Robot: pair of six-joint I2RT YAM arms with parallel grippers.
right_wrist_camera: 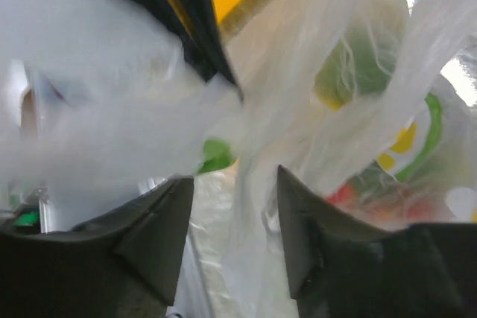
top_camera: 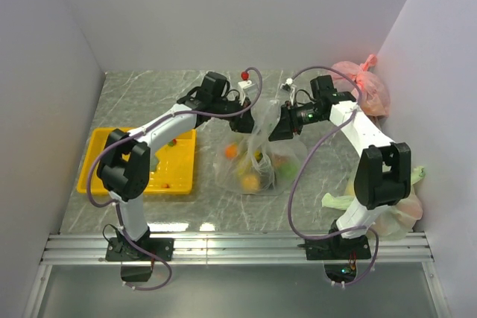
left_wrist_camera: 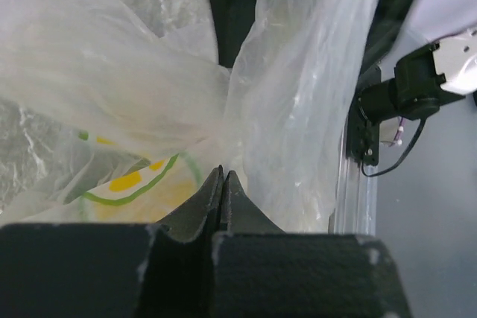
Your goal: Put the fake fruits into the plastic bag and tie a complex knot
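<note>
Left tool is squeezing shut on the plastic bag. Right tool is hanging apart around its film. The bag, fake fruits inside, is sitting at 3 o'clock from the yellow tray

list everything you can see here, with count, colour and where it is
plastic bag: one, clear, centre of table between the arms
fake fruits: at least three showing, orange, yellow, green, inside the plastic bag
tray: one, yellow, left side, a few small bits in it
pink bag: one, pink, knotted top, far right corner
pale green bags: count unclear, pale green, near right edge
table: one, grey marbled
arms: two, black and white, bases at near edge
left arm's fingers: black, shut on the plastic bag film
right arm's fingers: black, open, film between them
</note>
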